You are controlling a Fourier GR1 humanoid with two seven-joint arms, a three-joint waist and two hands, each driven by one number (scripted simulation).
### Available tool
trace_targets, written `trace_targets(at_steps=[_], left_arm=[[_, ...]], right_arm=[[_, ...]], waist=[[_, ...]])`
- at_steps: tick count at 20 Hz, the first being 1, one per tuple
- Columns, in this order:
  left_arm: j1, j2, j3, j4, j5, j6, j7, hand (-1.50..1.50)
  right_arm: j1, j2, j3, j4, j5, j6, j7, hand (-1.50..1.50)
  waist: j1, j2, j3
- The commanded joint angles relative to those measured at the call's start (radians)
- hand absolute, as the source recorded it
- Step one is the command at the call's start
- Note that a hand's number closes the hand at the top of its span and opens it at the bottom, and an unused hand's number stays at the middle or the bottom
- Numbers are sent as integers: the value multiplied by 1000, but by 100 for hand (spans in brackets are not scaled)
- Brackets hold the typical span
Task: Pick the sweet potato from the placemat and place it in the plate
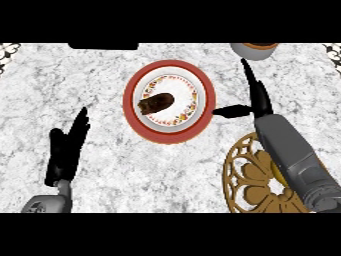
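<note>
A dark brown sweet potato point(156, 102) lies on the white middle of a round plate point(136, 120) with a red rim and a flowered band. The plate stands on the marble counter, in the upper middle of the head view. My right hand point(256, 95) is just right of the plate, open, fingers straight and pointing away, thumb stretched towards the plate's rim; it holds nothing. A brown openwork placemat point(248, 172) lies at the lower right, partly under my right forearm. My left hand point(66, 150) rests open at the lower left, fingers up.
A grey cup point(254, 50) with a brown inside stands at the far edge, beyond my right hand. A dark object point(103, 46) sits at the far edge left of it. Patterned tiles border both upper corners.
</note>
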Motion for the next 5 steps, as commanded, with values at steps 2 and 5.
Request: trace_targets(at_steps=[2,5], left_arm=[[-19,21,11,-34,20,-30,40,0],[18,-19,-26,-46,-18,9,30,0]], right_arm=[[-18,-65,-21,24,3,29,3,-150],[-13,-45,-12,20,24,-10,10,-150]], waist=[[11,3,1],[6,1,0]])
